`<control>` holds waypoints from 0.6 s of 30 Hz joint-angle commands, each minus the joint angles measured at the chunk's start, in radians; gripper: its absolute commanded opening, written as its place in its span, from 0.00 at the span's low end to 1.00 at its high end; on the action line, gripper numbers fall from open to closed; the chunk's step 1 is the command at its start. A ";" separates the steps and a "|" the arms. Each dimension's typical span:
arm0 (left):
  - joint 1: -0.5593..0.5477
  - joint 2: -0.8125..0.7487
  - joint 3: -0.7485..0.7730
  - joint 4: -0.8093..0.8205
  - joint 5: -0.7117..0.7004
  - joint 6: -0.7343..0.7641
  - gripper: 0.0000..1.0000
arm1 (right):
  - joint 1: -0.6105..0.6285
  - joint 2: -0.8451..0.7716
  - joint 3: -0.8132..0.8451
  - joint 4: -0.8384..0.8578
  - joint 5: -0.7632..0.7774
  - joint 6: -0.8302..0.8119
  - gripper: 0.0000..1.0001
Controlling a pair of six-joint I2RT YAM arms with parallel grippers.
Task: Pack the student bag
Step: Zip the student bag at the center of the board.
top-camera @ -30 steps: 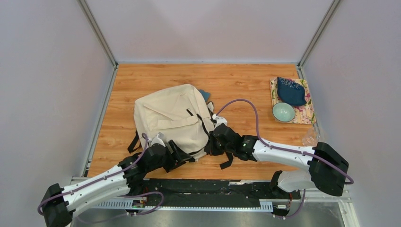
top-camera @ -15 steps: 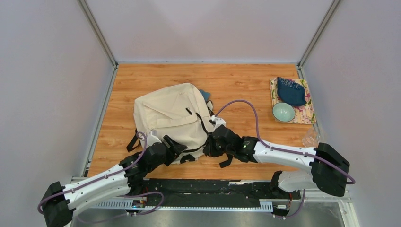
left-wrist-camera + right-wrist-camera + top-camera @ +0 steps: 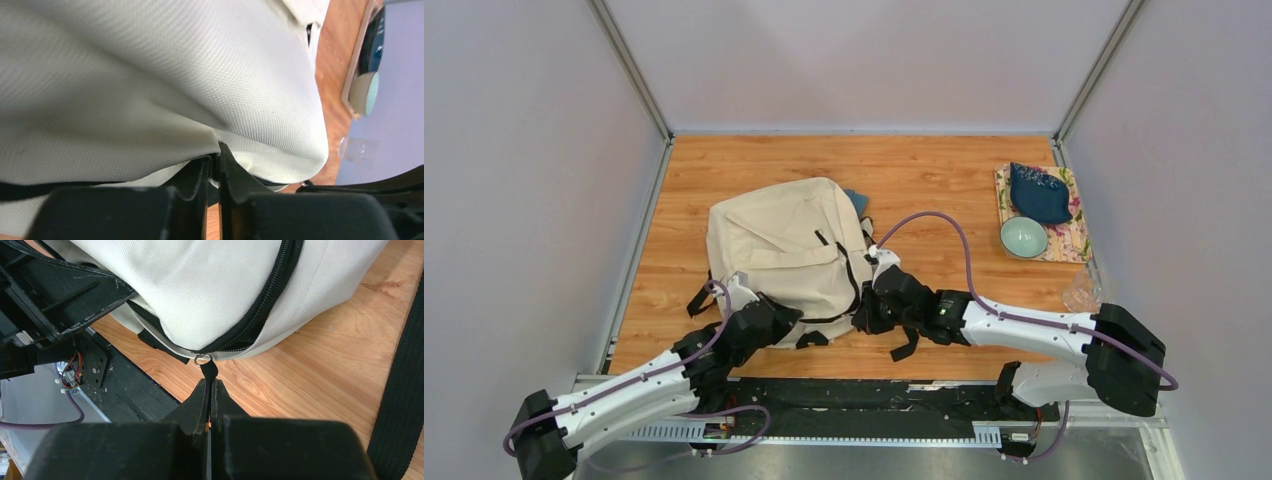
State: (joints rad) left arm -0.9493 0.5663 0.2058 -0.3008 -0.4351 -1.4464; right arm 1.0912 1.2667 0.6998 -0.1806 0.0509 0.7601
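Observation:
The student bag [image 3: 779,250], a big cream canvas backpack with black straps, lies flat on the wooden table left of centre. My left gripper [image 3: 776,318] is at its near edge. In the left wrist view it [image 3: 216,152] is shut on a pinched fold of the bag's canvas [image 3: 150,75]. My right gripper [image 3: 864,310] is at the bag's near right corner. In the right wrist view it [image 3: 210,382] is shut on the black zipper pull [image 3: 209,369], which hangs from a ring at the end of the black zipper [image 3: 270,300].
A floral mat [image 3: 1074,240] at the right edge carries a dark blue pouch [image 3: 1039,192] and a teal bowl [image 3: 1024,237]. A clear plastic item [image 3: 1081,290] lies nearer. A teal thing [image 3: 857,201] peeks from behind the bag. A loose black strap [image 3: 400,390] trails beside my right gripper.
My left gripper has moved farther in at the bag's near edge and closed from wide open onto the canvas. The right gripper has kept its hold on the zipper pull, barely moving.

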 commanded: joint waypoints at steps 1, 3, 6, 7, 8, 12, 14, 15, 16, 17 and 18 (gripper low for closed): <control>0.003 -0.046 0.024 -0.121 -0.100 0.067 0.00 | 0.006 -0.032 0.018 0.001 0.023 -0.033 0.00; 0.004 -0.083 0.024 -0.156 -0.108 0.084 0.00 | 0.006 -0.038 0.021 -0.023 0.058 -0.038 0.00; 0.004 -0.132 0.029 -0.234 -0.105 0.122 0.00 | 0.001 -0.047 0.032 -0.046 0.102 -0.051 0.00; 0.003 -0.144 0.033 -0.283 -0.105 0.130 0.00 | -0.005 -0.046 0.033 -0.048 0.107 -0.061 0.00; 0.004 -0.157 0.037 -0.308 -0.103 0.144 0.00 | -0.016 -0.044 0.036 -0.049 0.116 -0.064 0.00; 0.004 -0.248 0.040 -0.408 -0.074 0.175 0.00 | -0.056 -0.029 0.052 -0.056 0.116 -0.084 0.00; 0.004 -0.278 0.050 -0.477 -0.071 0.182 0.00 | -0.076 -0.021 0.058 -0.049 0.116 -0.097 0.00; 0.004 -0.301 0.053 -0.492 -0.065 0.195 0.00 | -0.082 -0.017 0.061 -0.048 0.110 -0.103 0.00; 0.004 -0.310 0.064 -0.521 -0.060 0.208 0.00 | -0.089 -0.007 0.070 -0.048 0.107 -0.110 0.00; 0.004 -0.315 0.073 -0.543 -0.059 0.219 0.00 | -0.096 -0.001 0.075 -0.045 0.101 -0.120 0.00; 0.004 -0.316 0.079 -0.558 -0.053 0.230 0.00 | -0.100 0.003 0.082 -0.045 0.096 -0.123 0.00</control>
State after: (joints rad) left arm -0.9497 0.2687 0.2375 -0.6422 -0.4419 -1.3186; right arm 1.0279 1.2583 0.7242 -0.2127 0.0967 0.6964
